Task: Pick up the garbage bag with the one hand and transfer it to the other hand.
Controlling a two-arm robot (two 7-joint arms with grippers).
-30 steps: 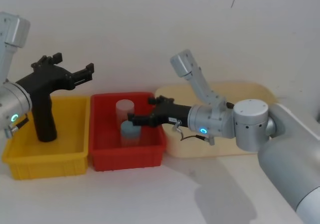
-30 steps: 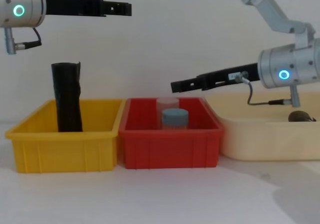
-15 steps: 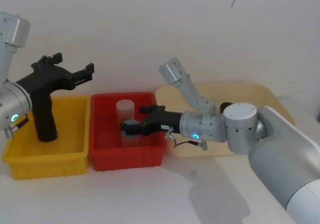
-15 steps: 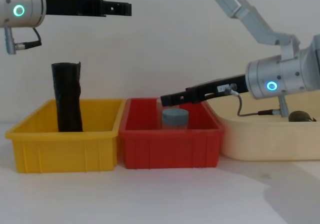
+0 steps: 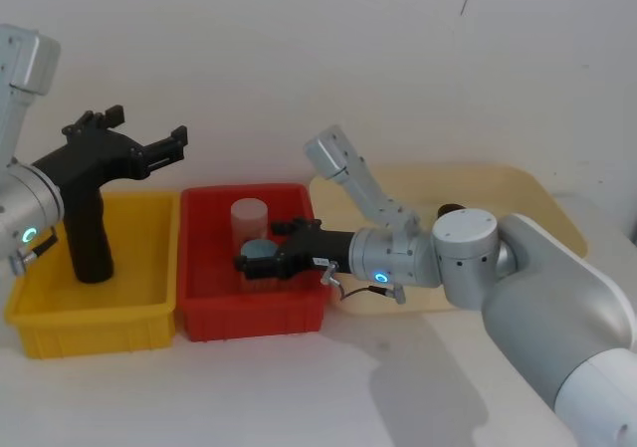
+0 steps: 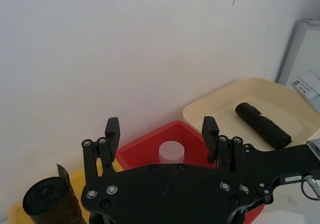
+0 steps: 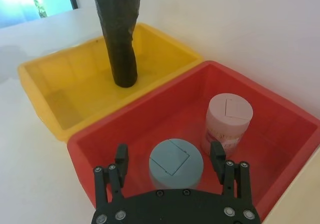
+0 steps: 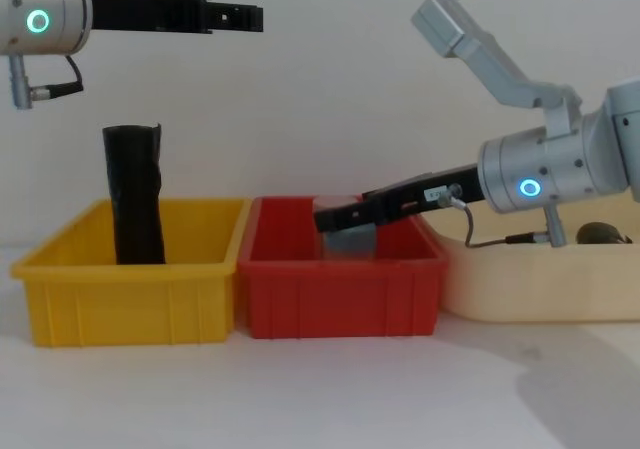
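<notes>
Blue-lit right gripper (image 8: 335, 216) dropped into centre red bin (image 8: 340, 299), arm tilted down, jaws wide, seemingly astride grey-lidded jar (image 7: 176, 164). Green-lit left gripper (image 8: 235, 16) upper left, jaws wide. Rolled black garbage bag (image 8: 598, 234) in cream tray (image 8: 530, 284), right.

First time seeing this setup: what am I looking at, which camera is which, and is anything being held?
A two-armed robot at a white table. Two pictures come from its head and chest, two from its wrists. A yellow bin holds an upright black roll, a red bin a pink jar and a blue-lidded jar, a cream tray the garbage bag. The left gripper hangs open above the yellow bin; the right gripper, open, straddles the blue-lidded jar. Nothing is held.
</notes>
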